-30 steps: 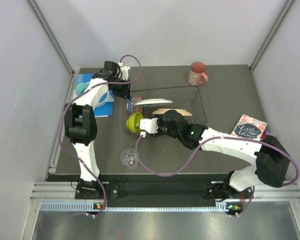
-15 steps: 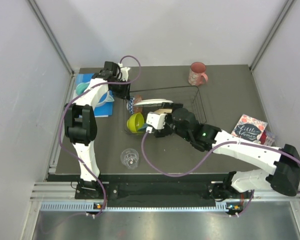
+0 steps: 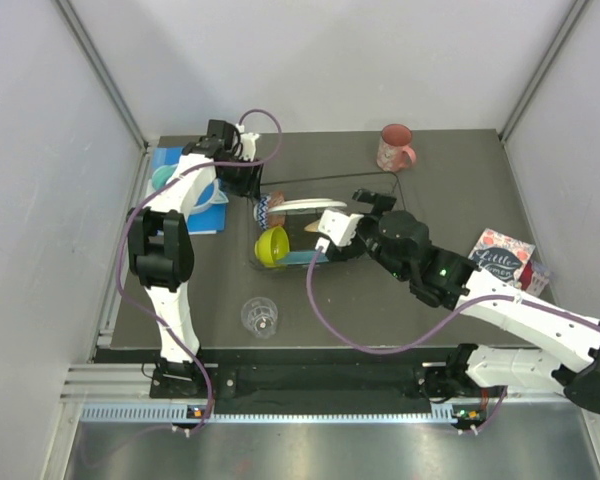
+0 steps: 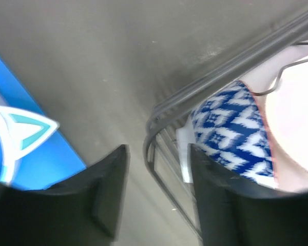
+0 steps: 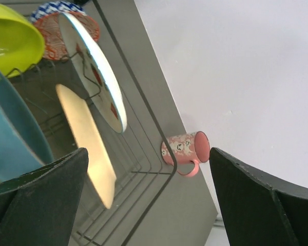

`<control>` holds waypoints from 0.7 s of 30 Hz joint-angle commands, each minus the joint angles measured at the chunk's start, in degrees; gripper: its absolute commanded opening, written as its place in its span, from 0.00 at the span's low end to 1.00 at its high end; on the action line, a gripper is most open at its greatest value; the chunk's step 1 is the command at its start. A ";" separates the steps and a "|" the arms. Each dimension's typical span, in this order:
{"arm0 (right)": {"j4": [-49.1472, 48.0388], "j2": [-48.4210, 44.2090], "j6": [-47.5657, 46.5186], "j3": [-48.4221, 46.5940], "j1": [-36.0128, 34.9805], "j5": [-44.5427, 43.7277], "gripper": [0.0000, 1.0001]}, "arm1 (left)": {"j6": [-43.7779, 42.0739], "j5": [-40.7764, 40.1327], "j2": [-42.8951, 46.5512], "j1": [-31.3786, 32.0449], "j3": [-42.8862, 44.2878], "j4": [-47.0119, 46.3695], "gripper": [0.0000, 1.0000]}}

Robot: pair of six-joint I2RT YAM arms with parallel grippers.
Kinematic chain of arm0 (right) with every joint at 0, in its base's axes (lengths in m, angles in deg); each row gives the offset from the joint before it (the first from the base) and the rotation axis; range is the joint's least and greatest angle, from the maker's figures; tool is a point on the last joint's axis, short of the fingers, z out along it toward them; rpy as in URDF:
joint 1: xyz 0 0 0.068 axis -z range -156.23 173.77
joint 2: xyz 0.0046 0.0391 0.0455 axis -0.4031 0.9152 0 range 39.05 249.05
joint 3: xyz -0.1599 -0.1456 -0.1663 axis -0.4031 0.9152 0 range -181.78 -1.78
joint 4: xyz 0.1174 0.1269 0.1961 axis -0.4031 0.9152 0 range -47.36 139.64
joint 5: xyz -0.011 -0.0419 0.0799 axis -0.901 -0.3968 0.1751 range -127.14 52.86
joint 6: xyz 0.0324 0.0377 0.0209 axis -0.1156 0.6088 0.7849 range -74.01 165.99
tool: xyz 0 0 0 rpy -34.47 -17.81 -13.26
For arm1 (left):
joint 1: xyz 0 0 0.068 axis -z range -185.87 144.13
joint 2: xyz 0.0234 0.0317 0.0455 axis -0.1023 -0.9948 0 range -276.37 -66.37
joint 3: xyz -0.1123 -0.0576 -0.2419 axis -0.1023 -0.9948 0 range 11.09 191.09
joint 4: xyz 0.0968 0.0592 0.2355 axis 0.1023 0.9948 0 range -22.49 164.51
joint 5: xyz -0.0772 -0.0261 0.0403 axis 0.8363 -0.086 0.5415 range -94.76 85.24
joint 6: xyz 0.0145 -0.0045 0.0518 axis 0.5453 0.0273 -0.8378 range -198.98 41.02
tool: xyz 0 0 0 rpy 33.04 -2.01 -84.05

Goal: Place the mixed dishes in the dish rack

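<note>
The dish rack (image 3: 310, 181) holds a white plate with red shapes (image 3: 305, 204), a cream plate (image 5: 84, 138), a teal plate (image 3: 298, 259), the lime-green bowl (image 3: 272, 246) and a red-patterned bowl (image 3: 267, 208) with a blue-and-white outside (image 4: 231, 128). My right gripper (image 3: 320, 245) hovers open over the rack's middle, just right of the lime-green bowl (image 5: 13, 38), with nothing between its fingers. My left gripper (image 3: 248, 185) is at the rack's back-left corner, its open fingers straddling the corner wire (image 4: 159, 110). The pink mug (image 3: 394, 148) and the clear glass (image 3: 260, 316) stand on the table.
Teal headphones (image 3: 165, 180) lie on a blue pad (image 4: 36, 159) at the left edge, beside my left arm. A printed card (image 3: 500, 255) lies at the right. The mug (image 5: 187, 148) stands just beyond the rack's far right corner. Walls enclose the table on three sides.
My right gripper opened, let go of the teal plate at the rack's front edge and drew back to the right. My left gripper's fingers spread a little wider at the corner.
</note>
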 commanded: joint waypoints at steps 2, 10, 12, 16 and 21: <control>-1.22 -0.08 -0.74 0.11 6.55 1.83 1.00 | 0.15 1.16 2.91 0.68 1.76 1.99 0.65; 6.92 4.58 3.64 -3.75 13.86 13.42 0.98 | 0.23 1.07 3.17 0.32 1.76 1.81 0.68; 10.19 5.02 5.49 -6.39 15.18 16.24 0.98 | 0.15 1.15 3.17 0.15 1.50 1.90 0.68; 16.60 4.76 8.13 -8.24 15.36 17.84 0.98 | 0.41 1.77 3.35 -0.20 0.97 1.55 0.67; 17.41 2.21 9.45 -4.90 15.36 18.98 0.98 | 1.55 3.08 3.61 -0.64 0.18 0.49 0.67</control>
